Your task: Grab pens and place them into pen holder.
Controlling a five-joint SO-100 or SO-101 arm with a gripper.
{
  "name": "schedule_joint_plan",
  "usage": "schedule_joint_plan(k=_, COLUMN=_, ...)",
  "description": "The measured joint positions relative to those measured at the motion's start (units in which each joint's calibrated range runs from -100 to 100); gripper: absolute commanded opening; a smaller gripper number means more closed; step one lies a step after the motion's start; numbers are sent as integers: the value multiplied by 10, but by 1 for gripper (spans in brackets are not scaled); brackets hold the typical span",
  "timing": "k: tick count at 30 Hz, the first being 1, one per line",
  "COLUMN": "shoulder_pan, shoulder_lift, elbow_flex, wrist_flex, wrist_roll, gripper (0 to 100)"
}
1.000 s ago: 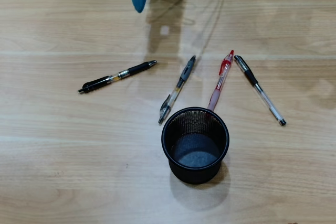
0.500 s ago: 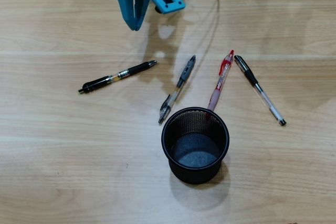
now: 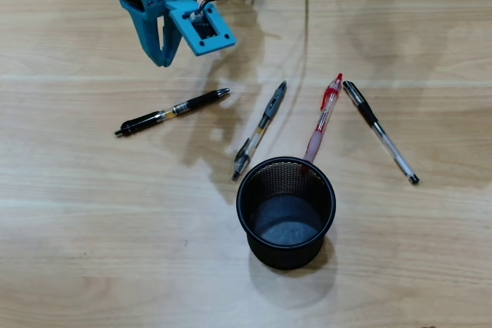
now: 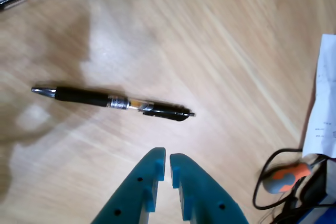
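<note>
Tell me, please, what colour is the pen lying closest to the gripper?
Black with a yellowish band, clearest in the wrist view, just ahead of the gripper.

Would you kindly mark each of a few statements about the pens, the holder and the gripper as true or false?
1. The pen holder is empty. True.
2. The gripper holds a pen. False: its jaws are almost shut on nothing, above the table.
3. The red pen lies between the grey pen and the black-and-clear pen in the overhead view. True.
4. The black pen with the yellowish band leans on the holder. False: it lies apart, to its upper left in the overhead view.
</note>
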State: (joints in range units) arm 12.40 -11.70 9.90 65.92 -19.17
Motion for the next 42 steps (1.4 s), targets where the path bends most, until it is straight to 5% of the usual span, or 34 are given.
schedule_joint_plan(k=12, shoulder_pan=19, shoulder_lift=53, elbow_flex=-16, wrist_flex=42, wrist_roll=1, gripper=2)
schedule_joint_plan(k=16, shoulder_pan=24, shoulder_lift=80, elbow_flex=-17, wrist_flex=47, wrist_roll=-91, gripper=2)
schedule_joint_plan(k=19, shoulder_pan=5, shoulder_lift=94, elbow_flex=-20, wrist_flex=48, wrist_roll=-210, gripper=2)
schedule_joint_plan(k=27, shoulder_pan=-27, shoulder_lift=133, elbow_flex=-46, wrist_flex=61, wrist_roll=-370, gripper=2)
schedule_joint_plan(k=34, shoulder_pan=-23, shoulder_lift=184, elbow_flex=-170, wrist_flex=183, wrist_roll=-425, gripper=2)
schedule_joint_plan(k=42, shoulder_pan=21, shoulder_lift=277, elbow_flex=-229, wrist_flex=138, wrist_roll=-432, gripper=2)
